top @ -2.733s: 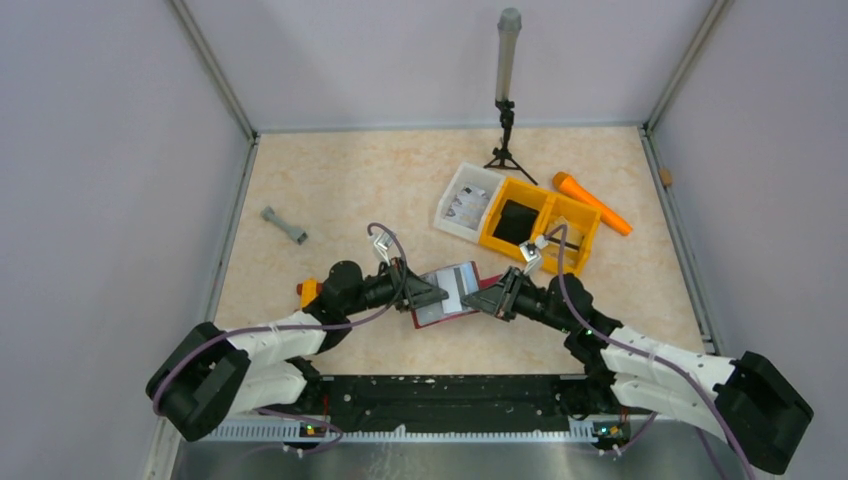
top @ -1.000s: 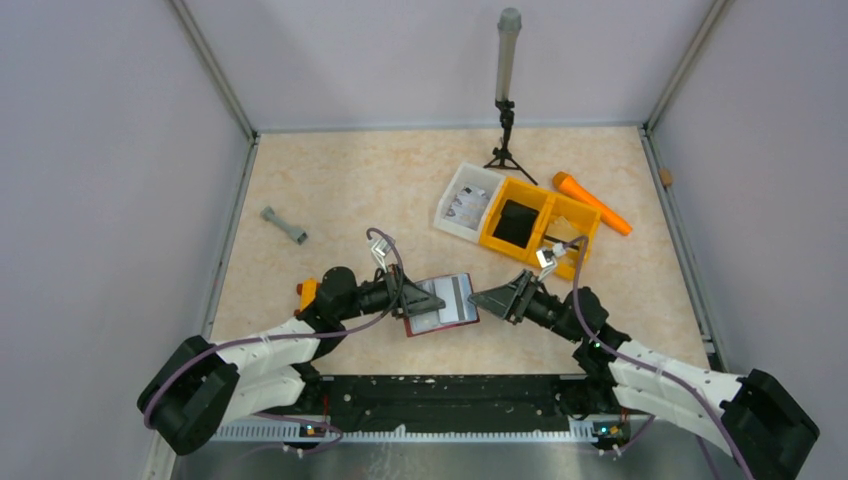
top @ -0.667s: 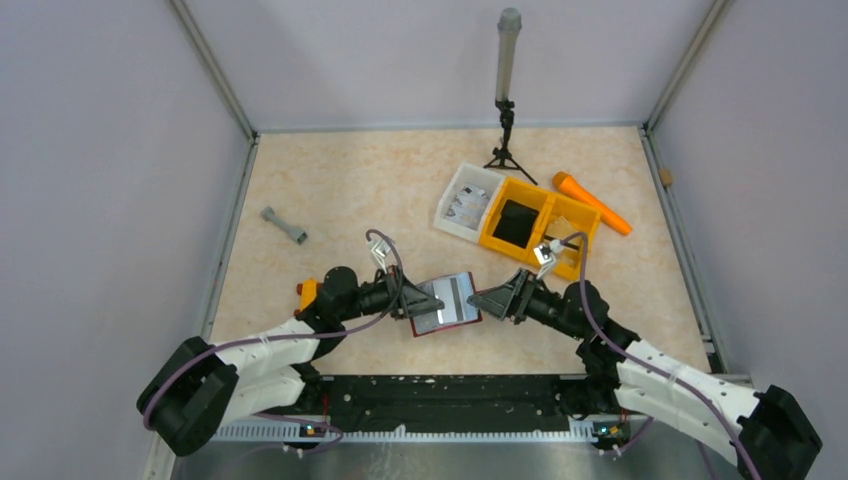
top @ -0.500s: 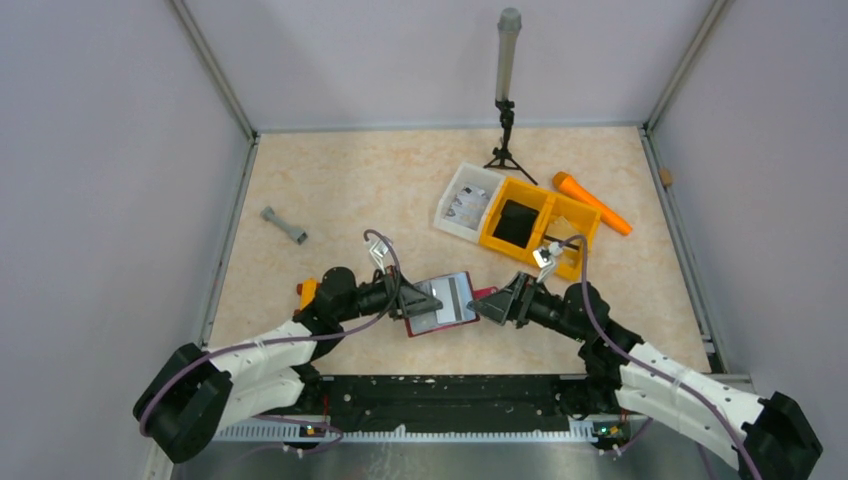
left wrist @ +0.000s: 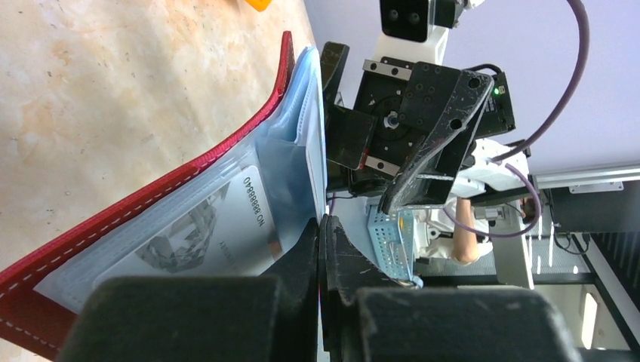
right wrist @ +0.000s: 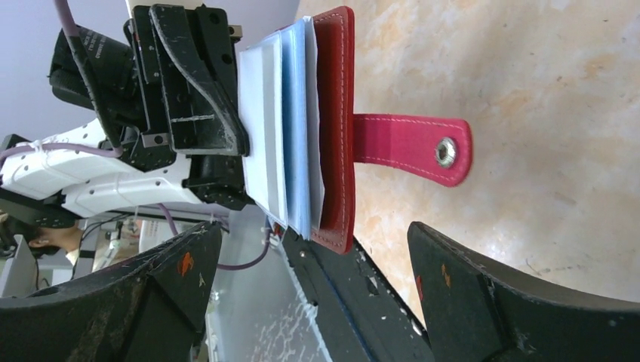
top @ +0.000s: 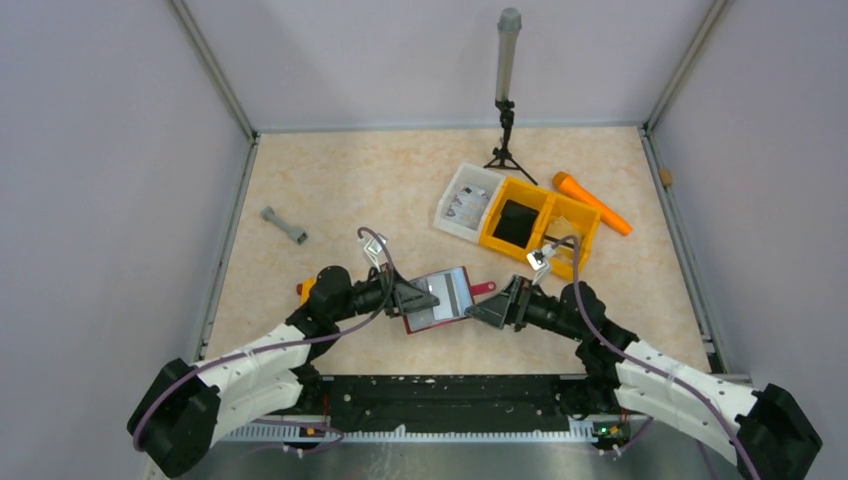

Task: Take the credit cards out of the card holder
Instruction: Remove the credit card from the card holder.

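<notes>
The card holder (top: 437,300) sits open near the middle of the bench's (top: 360,180) near edge, between my two arms. My left jaws are pressed together on one of its clear plastic sleeves. My right jaws stand wide apart just off its other side, touching nothing, with the snap tab (right wrist: 411,147) lying beyond the fingertips. Whether the red cover rests on the bench or hangs just above it, I cannot tell.

Inside the holder the sleeves fan out like pages, and the credit cards (left wrist: 198,240) are tucked in them — one pale face with a printed number shows through the plastic. The cover is dark red, leather-like, with pale stitching along its edge. The tab ends in a round metal snap (right wrist: 445,151).

Toward the far right corner stands a yellow-orange divided bin (top: 575,228) with something black (top: 516,222) in its left compartment. A white tray (top: 452,196) touches that side and holds grey-white bits. An orange cone-shaped piece (top: 592,203) lies just beside the bin's right end.

A small grey dumbbell-shaped piece (top: 284,226) lies near the left edge. A tripod (top: 507,135) carrying a grey cylinder stands at the far edge. The bench top is marbled beige — the walls around it are plain pale lilac.
</notes>
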You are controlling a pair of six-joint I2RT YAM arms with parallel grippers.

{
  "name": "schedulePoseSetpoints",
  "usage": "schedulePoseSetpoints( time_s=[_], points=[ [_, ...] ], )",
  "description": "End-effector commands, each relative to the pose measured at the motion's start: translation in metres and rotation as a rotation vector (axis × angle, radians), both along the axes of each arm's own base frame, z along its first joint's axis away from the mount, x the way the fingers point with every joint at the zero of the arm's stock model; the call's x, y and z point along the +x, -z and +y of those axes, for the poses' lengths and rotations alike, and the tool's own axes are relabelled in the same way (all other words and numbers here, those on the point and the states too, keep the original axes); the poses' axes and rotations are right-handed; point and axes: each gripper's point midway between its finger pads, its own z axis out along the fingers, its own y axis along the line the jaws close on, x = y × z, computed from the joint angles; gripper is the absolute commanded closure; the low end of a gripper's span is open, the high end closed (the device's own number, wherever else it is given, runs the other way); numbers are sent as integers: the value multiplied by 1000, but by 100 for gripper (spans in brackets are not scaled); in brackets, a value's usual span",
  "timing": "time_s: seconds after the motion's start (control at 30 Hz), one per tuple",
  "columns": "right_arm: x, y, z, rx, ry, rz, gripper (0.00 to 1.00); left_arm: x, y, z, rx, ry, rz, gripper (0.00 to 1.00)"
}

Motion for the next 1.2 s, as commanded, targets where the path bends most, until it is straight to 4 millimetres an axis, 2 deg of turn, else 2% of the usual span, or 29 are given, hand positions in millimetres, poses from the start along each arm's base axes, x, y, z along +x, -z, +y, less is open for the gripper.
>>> schedulePoseSetpoints(
  time_s=[0.0, 0.13, 0.33, 0.67, 0.77, 0.97, 1.07, 1.17],
  points=[
    [4, -42, 12, 142, -40, -109, 4, 0, -37, -7, -83, 45, -81, 100],
    [6, -61, 20, 206, -67, -142, 15, -4, -43, -10, -114, 85, -79, 100],
    [9, -73, 24, 238, -72, -161, 31, -7, -46, -13, -127, 108, -73, 100],
    [16, -69, 27, 211, -48, -132, 65, -8, -46, -19, -124, 143, -69, 100],
    [18, -66, 26, 210, -38, -120, 79, -9, -47, -21, -133, 156, -71, 98],
    [18, -63, 17, 251, 13, -87, 91, -8, -46, -18, -139, 128, -79, 78],
    [17, -61, 15, 259, 21, -77, 93, -9, -47, -16, -144, 125, -87, 78],
    [15, -61, 15, 263, 12, -72, 94, -9, -49, -17, -149, 129, -88, 83]
  ],
)
